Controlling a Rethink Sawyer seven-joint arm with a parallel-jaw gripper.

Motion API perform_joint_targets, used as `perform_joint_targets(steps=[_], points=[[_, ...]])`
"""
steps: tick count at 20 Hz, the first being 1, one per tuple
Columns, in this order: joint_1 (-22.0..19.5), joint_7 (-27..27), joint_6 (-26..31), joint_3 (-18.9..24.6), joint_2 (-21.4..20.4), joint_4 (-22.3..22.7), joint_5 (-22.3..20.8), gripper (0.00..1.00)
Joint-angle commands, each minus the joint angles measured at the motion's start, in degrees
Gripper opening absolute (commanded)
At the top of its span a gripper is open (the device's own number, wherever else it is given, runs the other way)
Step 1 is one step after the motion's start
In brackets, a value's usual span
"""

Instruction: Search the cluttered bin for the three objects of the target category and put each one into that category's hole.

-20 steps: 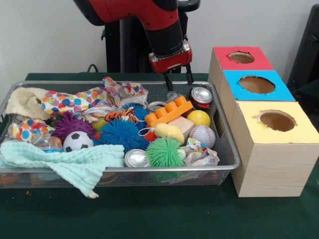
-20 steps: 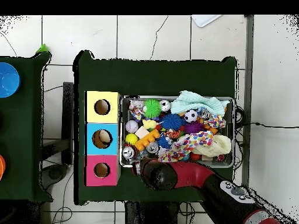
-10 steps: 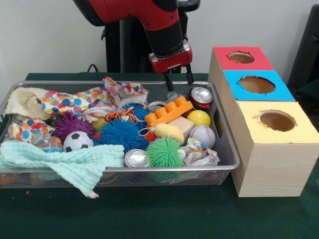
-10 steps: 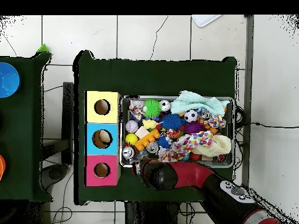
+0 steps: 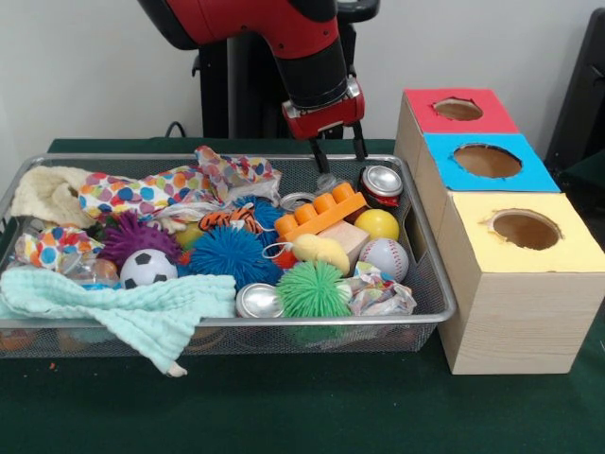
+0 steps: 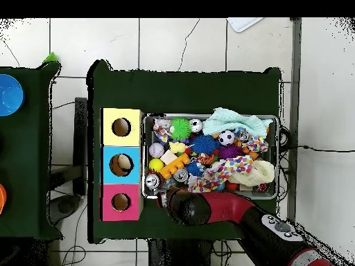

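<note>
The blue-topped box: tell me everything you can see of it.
The blue box is pale wood with a bright blue top and one round dark hole cut in it. It stands upright as the middle of three joined boxes, touching the red box behind and the yellow box in front, right beside the bin. In the overhead view something pale shows inside the hole. The end effector hangs apart from it, over the bin.

Barely any change. The gripper (image 5: 337, 151) holds still over the back corner of the bin (image 5: 430, 284), just above the red can (image 5: 381, 183). From above, the round end of the red arm (image 6: 183, 206) stays where it was.
</note>
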Motion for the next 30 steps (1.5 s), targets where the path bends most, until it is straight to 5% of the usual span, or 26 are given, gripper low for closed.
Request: perform_joint_targets(steps=[1, 19, 30], points=[[-1.9, -0.97, 2.62, 4.51, 1.28, -7.34, -1.44, 1.0], [-0.26, -0.24, 3.16, 4.38, 1.04, -8.58, -0.92, 1.0], [-0.61, -0.48, 7.02, 5.64, -3.09, -6.64, 0.81, 1.0]])
